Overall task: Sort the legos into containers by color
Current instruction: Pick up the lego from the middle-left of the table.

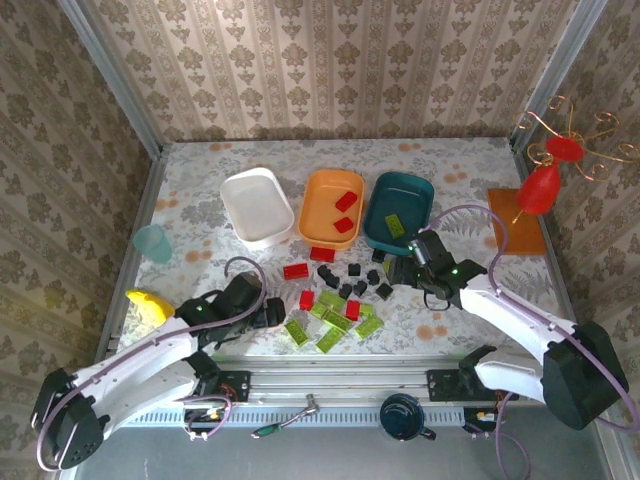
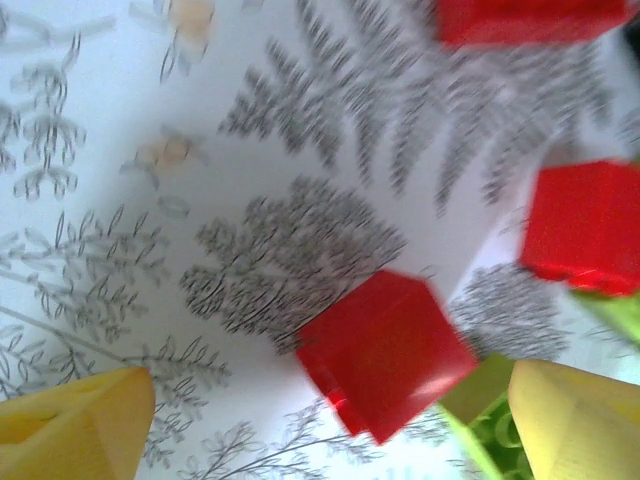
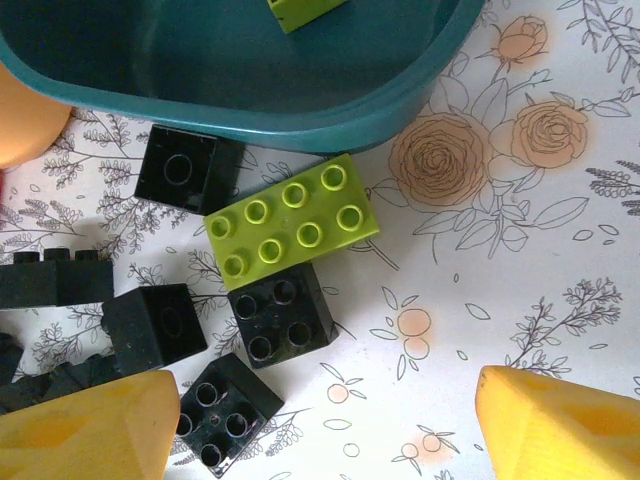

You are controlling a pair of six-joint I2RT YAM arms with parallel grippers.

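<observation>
3 tubs stand in a row at the far middle of the surface (image 1: 195, 180): the white tub (image 1: 258, 205) on the left, the orange tub (image 1: 318, 200) in the middle and the teal tub (image 1: 410, 195) on the right. The orange tub holds 2 red bricks (image 1: 346, 200), and the teal tub holds 1 lime brick (image 1: 395, 226). The loose legos (image 1: 340, 295) lie scattered just nearer than the tubs, with red ones to the left, black ones in the middle and lime ones nearest the arms.

The left pincer (image 1: 278, 315) sits low at the left edge of that pile. In the left wrist view its yellow fingers (image 2: 75, 430) are spread wide. 1 red cube (image 2: 385, 350) lies on the surface between them, closer to the finger on the picture's right. Blur hides whether they touch. 1 lime piece (image 2: 480, 395) lies just beside that finger.

The right pincer (image 1: 405, 265) hovers at the teal tub's near rim, its fingers (image 3: 560, 430) spread and gripping nothing. Beyond them 1 lime 8-stud brick (image 3: 292, 228) lies flat just beside the tub wall. 1 black 4-stud brick (image 3: 280, 315) touches its near edge.

1 pale-blue cup (image 1: 153, 243) stands far left, and 1 orange mat (image 1: 515, 235) lies far right.
</observation>
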